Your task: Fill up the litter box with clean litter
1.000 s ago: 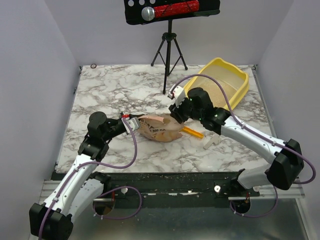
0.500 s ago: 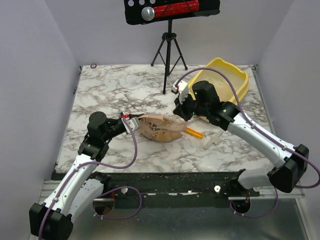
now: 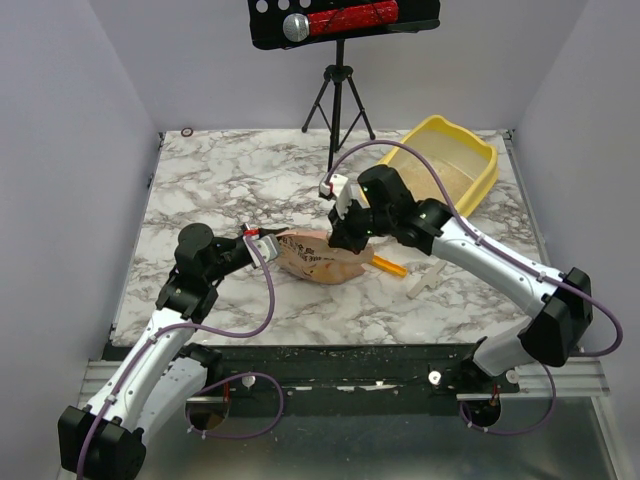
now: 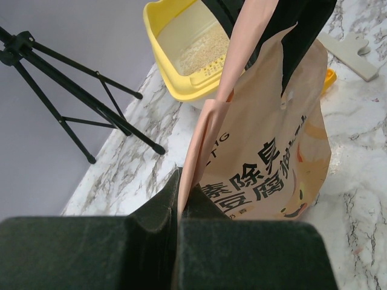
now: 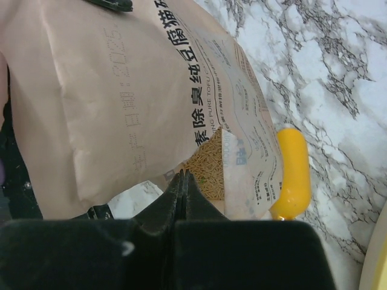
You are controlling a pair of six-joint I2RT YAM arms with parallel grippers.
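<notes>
While my left pincer [image 4: 179, 181] clamps one edge of the paper bag [image 3: 315, 258] and my right pincer [image 5: 182, 175] is clenched on its opposite lip, the litter box [image 3: 489, 170] sits in the far right corner of the table [image 3: 230, 180], well beyond my right pincer, with clean litter [image 3: 452, 178] inside.

- I see the litter box [image 3: 487, 172] in bright yellow, whitish along its lower base.
- The litter [image 4: 202, 53] inside it is pale beige and grainy.
- The bag [image 3: 318, 258] is tan paper shading to peach, printed with black characters and small orange marks.
- The table [image 3: 230, 180] is white marble with grey and brown veins.
- The scoop [image 3: 386, 265] beside the bag is yellow-orange.
- The tripod [image 3: 338, 95] is plain black.
- The cables [image 3: 268, 292] on my arms are purple.
</notes>
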